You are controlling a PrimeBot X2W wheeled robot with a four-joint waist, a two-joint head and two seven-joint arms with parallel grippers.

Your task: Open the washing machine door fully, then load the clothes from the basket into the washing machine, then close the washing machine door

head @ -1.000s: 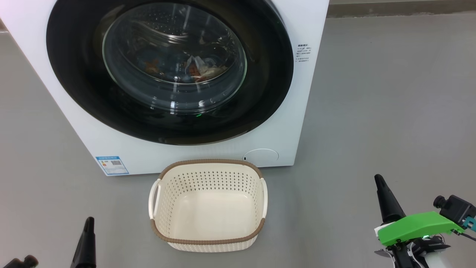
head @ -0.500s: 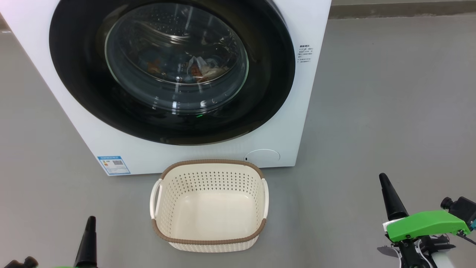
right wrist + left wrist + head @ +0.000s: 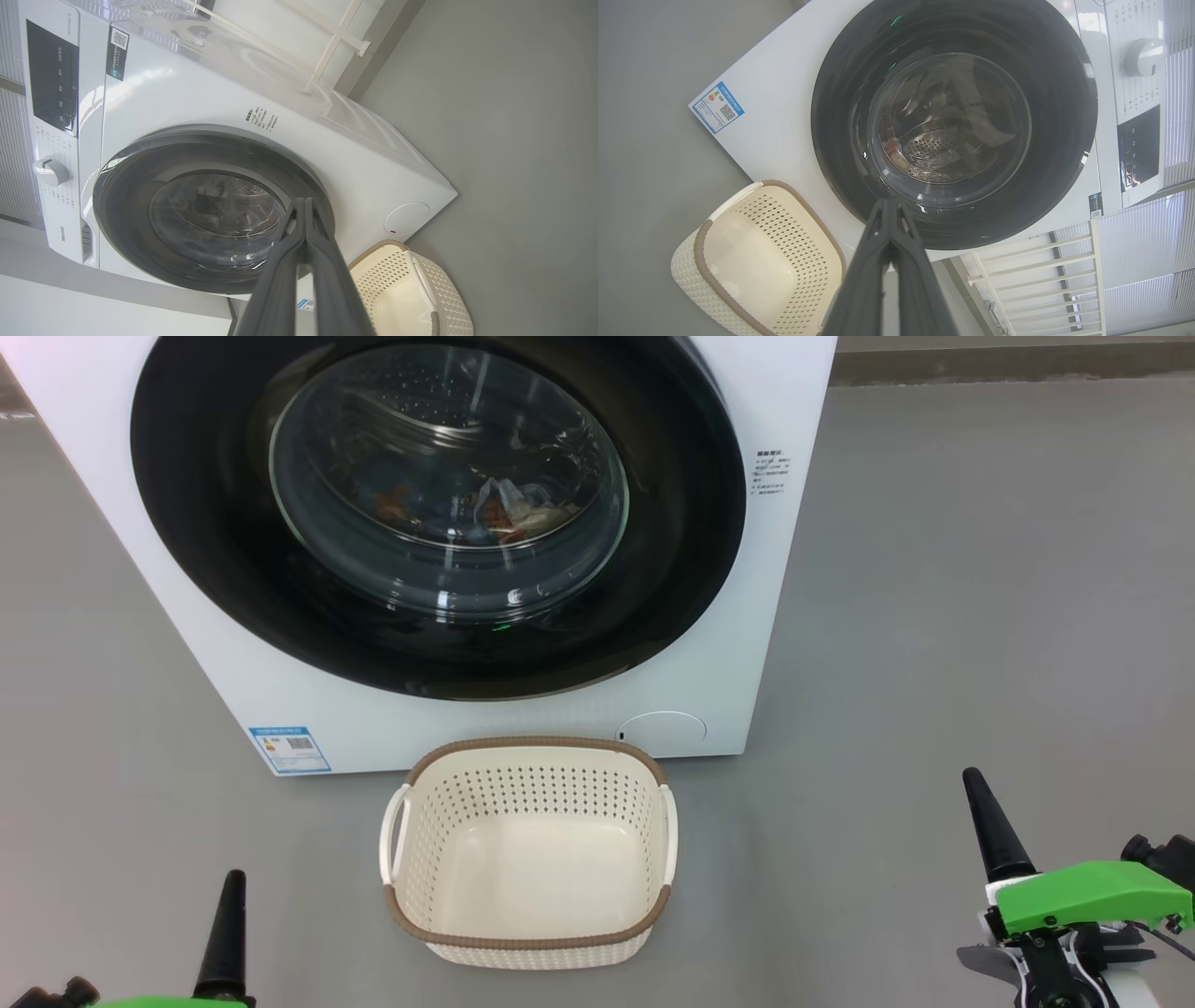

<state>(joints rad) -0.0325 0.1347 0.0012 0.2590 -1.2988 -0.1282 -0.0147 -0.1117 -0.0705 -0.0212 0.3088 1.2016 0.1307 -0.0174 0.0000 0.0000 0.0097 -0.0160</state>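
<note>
Basket [image 3: 527, 859] sits on the floor [image 3: 934, 616] before the shut washing machine door [image 3: 439, 513]; left hand [image 3: 231, 887] and right hand [image 3: 977, 791] flank it, well apart from it, both pinched closed.

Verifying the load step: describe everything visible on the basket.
The basket is small, cream-white plastic, a rounded rectangle with a brown band round its rim and a pale loop handle on each side. Its walls are perforated inside and woven-looking outside; the bottom is smooth and solid. It stands upright on the grey floor, close before the washing machine, below the washing machine door. Nothing lies in it. Whether its back rim touches the machine cannot be told.
</note>
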